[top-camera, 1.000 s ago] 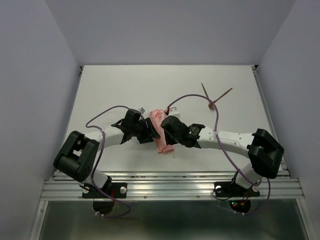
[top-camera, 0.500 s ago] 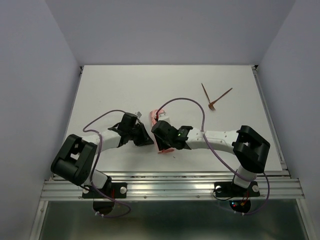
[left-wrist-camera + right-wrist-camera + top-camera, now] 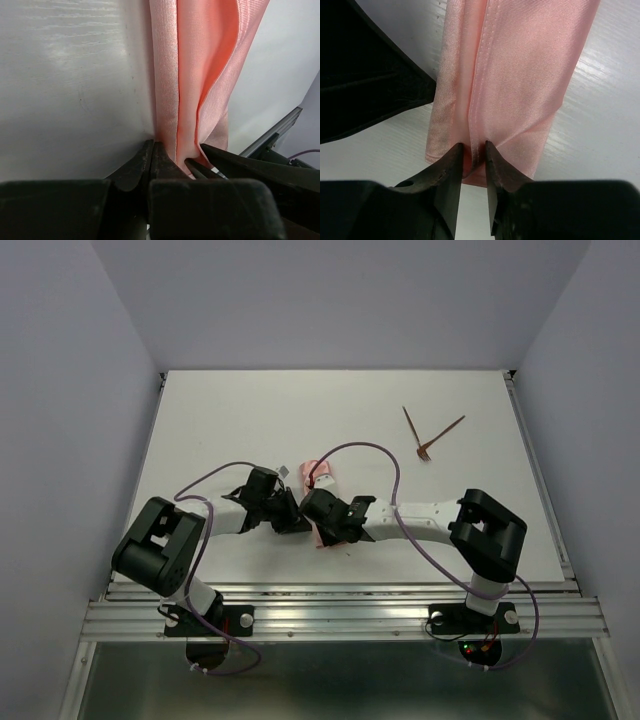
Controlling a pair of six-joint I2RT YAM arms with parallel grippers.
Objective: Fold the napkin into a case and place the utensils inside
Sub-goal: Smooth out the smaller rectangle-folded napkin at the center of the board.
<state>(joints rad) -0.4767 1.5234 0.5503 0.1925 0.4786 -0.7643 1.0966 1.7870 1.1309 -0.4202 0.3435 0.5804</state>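
The salmon-pink napkin [image 3: 319, 478] lies as a narrow folded strip on the white table [image 3: 240, 420], mostly covered by both grippers. My left gripper [image 3: 291, 519] is at the strip's left side. In the left wrist view its jaws [image 3: 152, 146] are pressed together right where the napkin's [image 3: 200, 60] left edge runs into them. My right gripper [image 3: 314, 510] comes in from the right. In the right wrist view its jaws [image 3: 474, 149] pinch a raised hemmed fold of the napkin [image 3: 520, 75] near its short end. The utensils [image 3: 430, 433], two thin reddish-brown sticks, lie crossed at the far right.
Purple cables [image 3: 360, 452] arc over both forearms above the cloth. The right gripper's dark fingers [image 3: 240, 162] crowd the left wrist view. An aluminium rail [image 3: 340, 615] runs along the near table edge. Grey walls [image 3: 60, 390] close in the sides.
The left gripper's jaws have closed from open. The right arm has swung left and nearer, and its jaws have narrowed onto a fold. More of the napkin is now covered.
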